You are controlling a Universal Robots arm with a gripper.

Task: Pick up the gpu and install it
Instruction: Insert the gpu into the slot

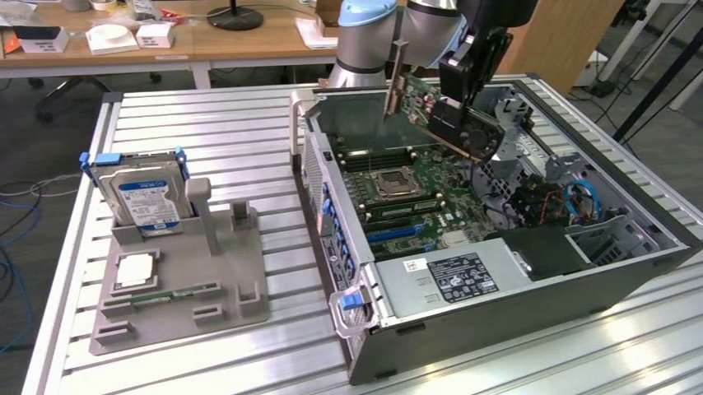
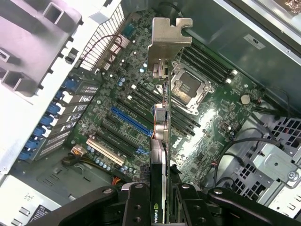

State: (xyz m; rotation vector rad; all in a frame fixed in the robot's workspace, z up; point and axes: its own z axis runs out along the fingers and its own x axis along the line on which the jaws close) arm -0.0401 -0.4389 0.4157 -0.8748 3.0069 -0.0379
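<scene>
Gripper (image 2: 161, 202) jaws nearly closed, clamped on gpu (image 1: 453, 115) edge; card hangs tilted above motherboard (image 1: 401, 197) inside open PC case (image 1: 528, 284).

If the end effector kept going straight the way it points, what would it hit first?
Probably the motherboard. The end effector holds the gpu above it, long edge foremost, so the gpu would touch first, near the CPU socket. Depth is unclear.

We see the gpu (image 1: 456, 119) as a green circuit board with a matt black plastic shroud and a bare, dull-shining metal bracket (image 2: 169, 35). The gripper (image 2: 160, 200) clamping it looks matt black. The computer case (image 1: 495, 329) is dull grey sheet metal, the table (image 1: 220, 115) ribbed pale metal, the parts holder (image 1: 236, 288) matt grey plastic, and the desk (image 1: 253, 41) smooth wood.
</scene>
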